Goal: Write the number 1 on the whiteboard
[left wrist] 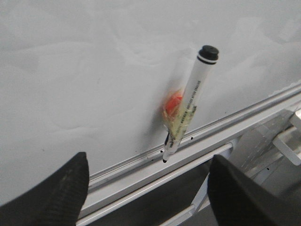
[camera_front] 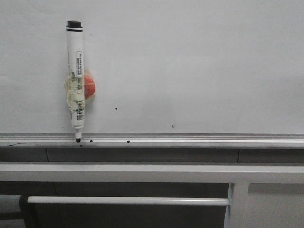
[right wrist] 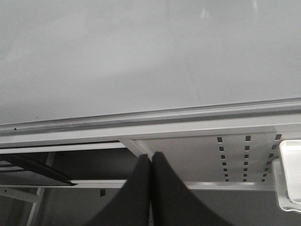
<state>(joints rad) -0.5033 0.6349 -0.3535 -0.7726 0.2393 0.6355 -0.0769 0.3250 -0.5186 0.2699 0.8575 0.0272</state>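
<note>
Left claw (left wrist: 148,188): two black fingers (left wrist: 56,195) close to the lens, spread wide apart, released, gripping nothing.
Right claw (right wrist: 150,188): black fingers (right wrist: 134,193) pressed together, clenched on nothing.
Marker: white-barrelled marker pen with a black cap end (camera_front: 76,78) stands almost upright against the board, tip down on the rail, at about 9 o'clock in the front view; clear yellowish tape wraps its middle.
Red blob: small round red piece (camera_front: 89,86) touching the pen's 3 o'clock side, under the tape.
Board: large glossy white whiteboard (camera_front: 190,61) fills the upper front view; no drawn stroke visible on it.
Rail: silver aluminium lower rail (camera_front: 199,139) with tiny black specks (camera_front: 128,141).
Below: grey metal bars (camera_front: 142,172).
</note>
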